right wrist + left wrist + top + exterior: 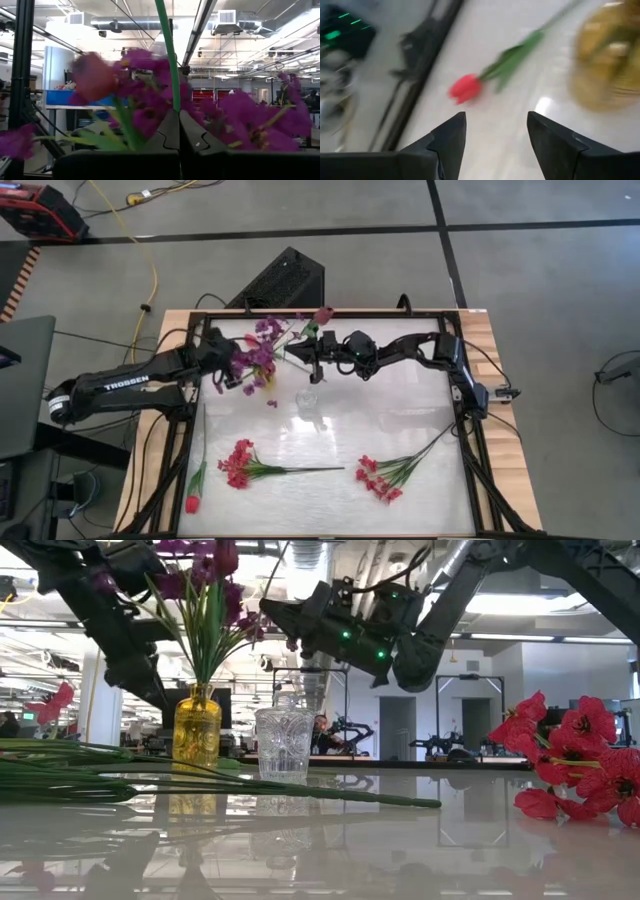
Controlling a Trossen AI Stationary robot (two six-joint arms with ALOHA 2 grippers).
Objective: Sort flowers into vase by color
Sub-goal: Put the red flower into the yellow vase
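A yellow glass vase (197, 730) stands at the table's far left and holds purple sprays (258, 348) with their stems inside it. A clear cut-glass vase (284, 744) stands to its right (307, 397). My right gripper (308, 352) hovers above and between the two vases, shut on a thin green stem (170, 60); a maroon tulip (322, 313) shows just beyond it. My left gripper (496, 135) is open beside the yellow vase (609, 65), touching nothing. Two red-pink sprays (240, 464) (380, 477) and a red tulip (192, 502) lie flat on the table. My right gripper pinches the green stem (173, 102) between its two shut fingers, which lie across it. The stem rises straight out of the fingertips and leaves the wrist picture at its top. The flower is lifted clear of the table. Which part of the stem's length it has cannot be told.
The black frame rails (190, 430) run along the table's left and right sides. Long green stems (200, 785) lie across the near left of the table. Red blossoms (580, 755) lie at the near right. Bare table surface (400, 415) shows right of the clear vase.
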